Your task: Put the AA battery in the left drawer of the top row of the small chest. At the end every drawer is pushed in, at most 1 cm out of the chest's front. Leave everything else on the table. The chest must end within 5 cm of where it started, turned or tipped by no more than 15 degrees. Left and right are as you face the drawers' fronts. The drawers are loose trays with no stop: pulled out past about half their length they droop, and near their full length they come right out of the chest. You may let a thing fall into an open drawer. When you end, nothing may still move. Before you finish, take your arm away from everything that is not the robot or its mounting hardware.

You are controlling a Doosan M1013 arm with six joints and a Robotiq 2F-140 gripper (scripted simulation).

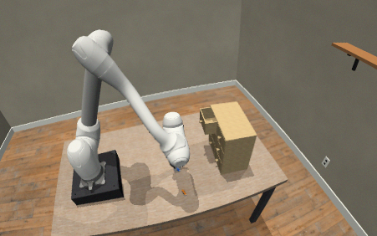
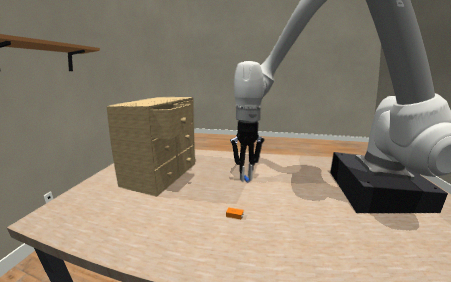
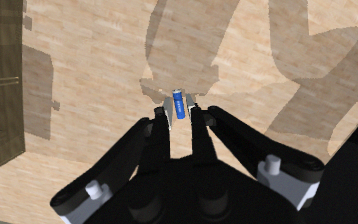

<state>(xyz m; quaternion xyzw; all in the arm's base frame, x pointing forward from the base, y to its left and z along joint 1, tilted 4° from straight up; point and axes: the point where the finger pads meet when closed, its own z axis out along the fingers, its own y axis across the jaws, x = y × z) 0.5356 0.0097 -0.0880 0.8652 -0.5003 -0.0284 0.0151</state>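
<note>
The blue AA battery [image 1: 177, 169] [image 2: 246, 178] [image 3: 179, 106] lies on the table. My gripper [image 2: 246, 179] [image 3: 178, 103] points down over it, with a fingertip on each side and narrow gaps between fingers and battery in the wrist view. The fingers are partly open and hold nothing. In the top view the arm hides most of the gripper. The small chest [image 1: 238, 121] [image 2: 132, 147] [image 3: 2, 115] stands upright. Its top-row left drawer [image 1: 210, 126] is pulled partly out. The other visible drawers look pushed in.
An orange block [image 2: 235, 213] lies on the table in the exterior view. An orange object [image 1: 184, 192] also shows in the top view; I cannot tell whether they are the same. The black robot base [image 1: 98, 194] [image 2: 390, 195] stands across the table from the chest.
</note>
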